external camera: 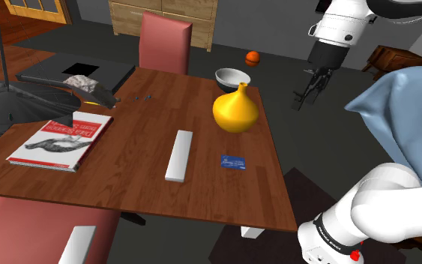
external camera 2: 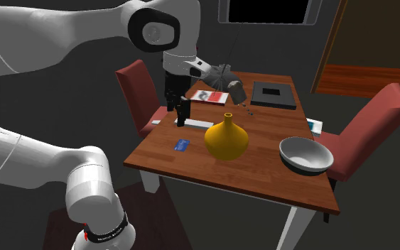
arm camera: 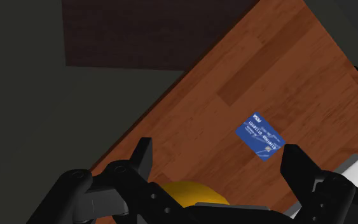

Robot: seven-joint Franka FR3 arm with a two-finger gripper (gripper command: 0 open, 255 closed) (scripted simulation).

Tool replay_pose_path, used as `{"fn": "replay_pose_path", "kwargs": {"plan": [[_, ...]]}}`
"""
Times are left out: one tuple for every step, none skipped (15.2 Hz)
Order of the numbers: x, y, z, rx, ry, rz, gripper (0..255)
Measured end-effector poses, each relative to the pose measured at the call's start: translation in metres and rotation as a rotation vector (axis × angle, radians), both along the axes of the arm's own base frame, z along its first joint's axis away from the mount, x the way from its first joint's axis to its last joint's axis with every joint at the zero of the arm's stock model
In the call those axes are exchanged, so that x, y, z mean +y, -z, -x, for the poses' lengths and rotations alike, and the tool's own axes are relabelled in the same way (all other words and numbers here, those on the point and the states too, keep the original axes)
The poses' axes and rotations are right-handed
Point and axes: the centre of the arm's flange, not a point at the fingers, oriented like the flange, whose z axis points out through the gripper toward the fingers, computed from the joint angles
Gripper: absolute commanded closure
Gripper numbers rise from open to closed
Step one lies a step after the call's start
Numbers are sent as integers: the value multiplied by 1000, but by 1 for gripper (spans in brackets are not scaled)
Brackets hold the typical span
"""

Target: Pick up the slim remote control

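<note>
Up off the table (external camera: 127, 176) edge, on the shoulder view's right, I hang w/ my gripper (external camera: 305, 94) in the air, tilted down toward the wood. Fingers (arm camera: 142, 156) stand well apart, nothing between them, nothing held. The remote (external camera: 179, 155) lies flat on the tabletop, a slim white bar between the book (external camera: 61, 141) and the blue card (external camera: 234, 161), its long axis running roughly front-to-back in the shoulder view. The yellow vase (external camera: 235, 111) sits just beyond the card, near my approach line, so I'd watch the wrist there. Handling, as I judge it: light, stiff, prob. a smooth hard shell, so a bit slippery, not fragile. It's v. low-profile, so the fingertips must get right down to the wood to catch its sides. Best hold, imo: across the narrow width, at approx the middle of its length, so it lifts level and doesn't swing or tip. That means turning the wrist so the jaws straddle the short way, not lengthwise; the long way prob. won't fit the opening. Firm squeeze is fine, no crush risk.
</note>
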Motion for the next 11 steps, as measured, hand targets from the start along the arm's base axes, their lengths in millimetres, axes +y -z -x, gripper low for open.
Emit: {"fn": "replay_pose_path", "kwargs": {"plan": [[0,0,0,0,0,0,0],[7,3,-2,-1,8,2,0],[13,8,-3,-2,23,5,0],[22,13,-4,-4,40,9,0],[33,19,-8,-6,58,13,0],[44,25,-13,-7,77,17,0],[55,32,-18,-9,97,21,0],[66,37,-19,-12,116,25,0],[79,41,-23,-14,136,29,0],[88,48,-29,-16,157,33,0],[100,53,-33,-18,176,38,0]]}}
